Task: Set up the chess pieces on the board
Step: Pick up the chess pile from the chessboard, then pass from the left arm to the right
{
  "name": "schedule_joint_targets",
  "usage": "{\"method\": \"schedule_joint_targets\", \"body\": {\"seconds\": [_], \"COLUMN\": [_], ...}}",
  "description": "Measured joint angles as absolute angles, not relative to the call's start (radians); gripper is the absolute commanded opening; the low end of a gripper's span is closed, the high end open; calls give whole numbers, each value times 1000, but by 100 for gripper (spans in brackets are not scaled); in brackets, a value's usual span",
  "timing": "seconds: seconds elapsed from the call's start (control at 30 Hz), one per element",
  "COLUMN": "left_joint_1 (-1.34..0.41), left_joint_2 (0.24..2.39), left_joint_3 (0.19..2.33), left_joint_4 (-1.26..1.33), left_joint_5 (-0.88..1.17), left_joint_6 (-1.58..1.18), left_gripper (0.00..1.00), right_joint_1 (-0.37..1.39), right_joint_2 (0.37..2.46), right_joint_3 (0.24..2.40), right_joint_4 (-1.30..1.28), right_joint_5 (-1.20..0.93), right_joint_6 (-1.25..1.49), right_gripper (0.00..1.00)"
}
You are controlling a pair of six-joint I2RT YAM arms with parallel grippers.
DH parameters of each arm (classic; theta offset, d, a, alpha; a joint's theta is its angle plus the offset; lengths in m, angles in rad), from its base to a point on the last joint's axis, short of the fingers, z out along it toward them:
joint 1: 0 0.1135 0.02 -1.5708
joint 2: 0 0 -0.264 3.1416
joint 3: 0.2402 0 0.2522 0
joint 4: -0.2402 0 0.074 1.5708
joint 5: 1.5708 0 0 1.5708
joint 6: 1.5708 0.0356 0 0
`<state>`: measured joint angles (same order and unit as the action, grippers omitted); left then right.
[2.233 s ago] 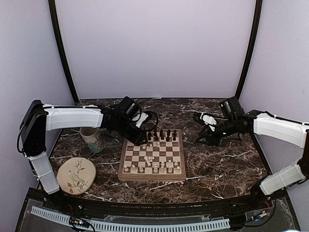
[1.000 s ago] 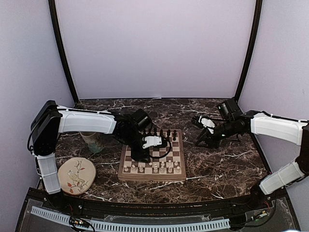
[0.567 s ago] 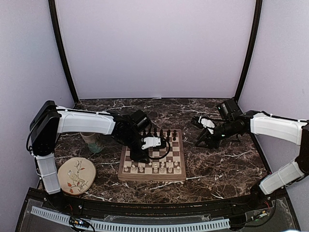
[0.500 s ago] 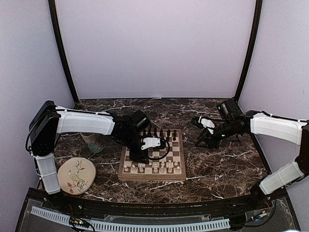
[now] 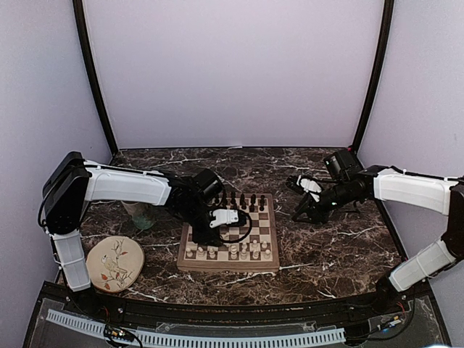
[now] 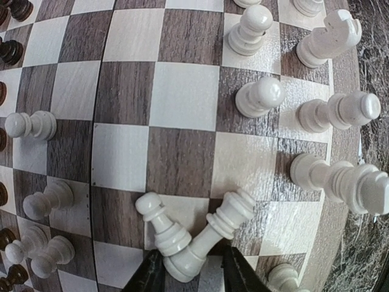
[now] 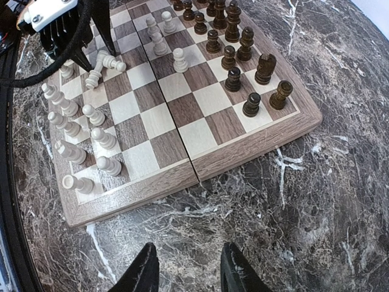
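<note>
The board point(image 5: 190, 262) lies mid-table, dark chess pieces point(image 5: 243, 201) along its far rows and white chess pieces point(image 5: 232, 254) along its near rows. My left gripper point(image 5: 209, 233) is low over the board's left-middle. In the left wrist view two white pieces lie toppled and touching: a pawn point(image 6: 159, 228) and a taller ringed piece point(image 6: 209, 240). The left gripper point(image 6: 194, 277) is open, its fingers straddling the bases of both, with a gap on the right side. My right gripper point(image 5: 299, 214) hovers over the marble right of the board, open and empty point(image 7: 185, 267).
A mug point(image 5: 138, 212) stands left of the board behind the left arm. A round bird-patterned plate point(image 5: 114, 262) lies at the near left. Upright white pieces point(image 6: 258, 97) crowd the squares beside the fallen pair. The board's edge point(image 7: 255, 146) lies just ahead of the right gripper.
The left arm swung from the board's far left corner down to its left-middle, and its jaws have narrowed around the fallen pieces. The right arm has barely moved.
</note>
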<state>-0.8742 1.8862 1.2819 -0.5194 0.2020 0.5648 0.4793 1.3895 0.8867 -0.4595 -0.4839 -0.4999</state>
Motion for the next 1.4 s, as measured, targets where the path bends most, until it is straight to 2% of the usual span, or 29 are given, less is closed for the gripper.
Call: {"method": "schedule_joint_targets", "body": {"seconds": [0.3, 0.53, 0.73, 0.9, 1.17, 1.4], "left_joint_1": [-872, -860, -854, -854, -841, -797], "left_joint_2": [1887, 1859, 1772, 1690, 1679, 1678], "left_joint_3": [1282, 1235, 1170, 1092, 1063, 1024], "left_joint_4": [-511, -447, -367, -278, -188, -59], "left_joint_5": [206, 209, 223, 232, 237, 254], "left_joint_6": [566, 568, 570, 572, 531, 377], "left_gripper": [21, 21, 20, 20, 19, 19], "right_joint_1": [479, 479, 481, 504, 587, 622], "right_joint_2": [1406, 1477, 1667, 1797, 1913, 1948], "right_joint_3": [901, 1042, 1298, 1409, 1493, 1523], "right_joint_4": [-474, -515, -616, -707, -797, -816], "right_joint_5": [-500, -566, -735, -855, -980, -1015], "right_joint_6": [-499, -458, -405, -362, -315, -248], "right_gripper": [33, 32, 32, 32, 34, 35]}}
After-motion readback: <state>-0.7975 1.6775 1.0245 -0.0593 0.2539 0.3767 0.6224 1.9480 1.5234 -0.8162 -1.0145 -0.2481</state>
